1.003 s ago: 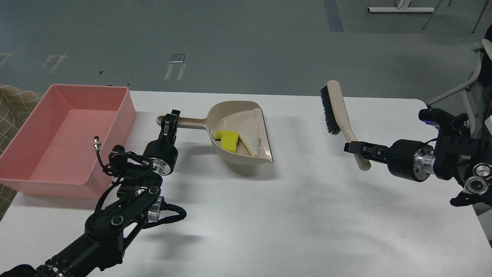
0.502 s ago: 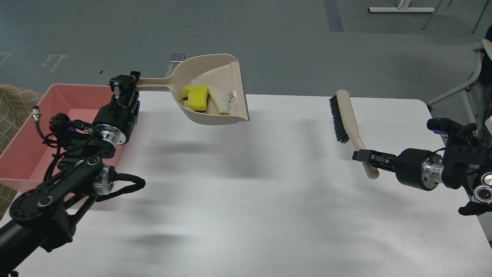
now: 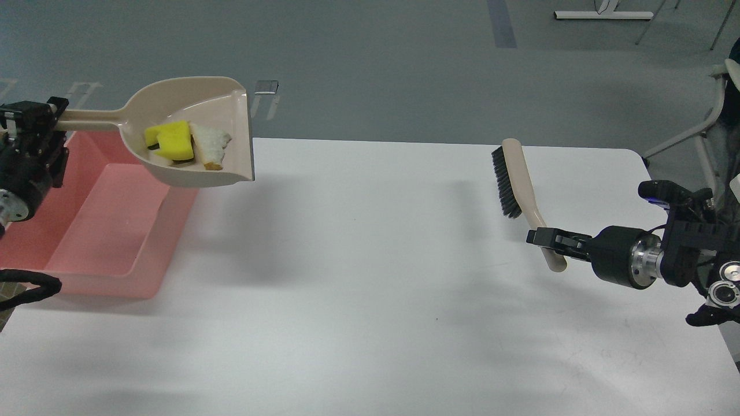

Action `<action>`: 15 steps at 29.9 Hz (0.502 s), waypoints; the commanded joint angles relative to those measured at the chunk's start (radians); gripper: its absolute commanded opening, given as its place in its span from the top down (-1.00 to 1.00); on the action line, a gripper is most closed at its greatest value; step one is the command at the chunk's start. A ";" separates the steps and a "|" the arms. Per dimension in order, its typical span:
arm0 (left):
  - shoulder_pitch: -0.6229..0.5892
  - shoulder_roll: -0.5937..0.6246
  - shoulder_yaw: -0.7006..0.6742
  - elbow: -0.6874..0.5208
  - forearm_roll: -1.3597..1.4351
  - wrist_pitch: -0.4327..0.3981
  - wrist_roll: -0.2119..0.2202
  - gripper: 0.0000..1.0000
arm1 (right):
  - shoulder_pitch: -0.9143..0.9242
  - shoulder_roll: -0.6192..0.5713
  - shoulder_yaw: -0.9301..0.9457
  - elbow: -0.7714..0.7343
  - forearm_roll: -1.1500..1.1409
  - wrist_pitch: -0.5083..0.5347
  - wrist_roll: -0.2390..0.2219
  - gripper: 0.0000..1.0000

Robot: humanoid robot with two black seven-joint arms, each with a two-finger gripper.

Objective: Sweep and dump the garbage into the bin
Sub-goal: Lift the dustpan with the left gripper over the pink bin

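Observation:
My left gripper [image 3: 41, 119] is shut on the handle of the beige dustpan [image 3: 225, 110] and holds it in the air over the right end of the salmon-pink bin [image 3: 98, 254]. The garbage lies in the pan: a yellow spongy chunk [image 3: 170, 140] and a pale bread-like wedge [image 3: 211, 144] beside it. My right gripper [image 3: 540, 238] is shut on the handle of a beige brush [image 3: 520, 179] with black bristles, held above the table's right side.
The white table [image 3: 370, 300] fills most of the lower view. A chair [image 3: 702, 133] stands off its right edge. A patterned beige surface [image 3: 14, 147] shows behind the bin at far left.
My left gripper lifted the dustpan with the garbage off the table and carried it left, over the bin. My right gripper with the brush barely shifted.

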State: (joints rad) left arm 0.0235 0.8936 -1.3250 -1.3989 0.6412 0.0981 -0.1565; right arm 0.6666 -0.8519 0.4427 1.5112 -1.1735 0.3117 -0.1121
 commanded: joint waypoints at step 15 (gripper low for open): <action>0.110 0.122 -0.183 0.299 0.021 -0.186 -0.084 1.00 | -0.016 0.005 0.002 0.007 0.000 0.001 0.002 1.00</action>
State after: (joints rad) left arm 0.1366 0.9695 -1.5079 -1.1114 0.6483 -0.0811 -0.2081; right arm 0.6504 -0.8495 0.4464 1.5184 -1.1736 0.3130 -0.1114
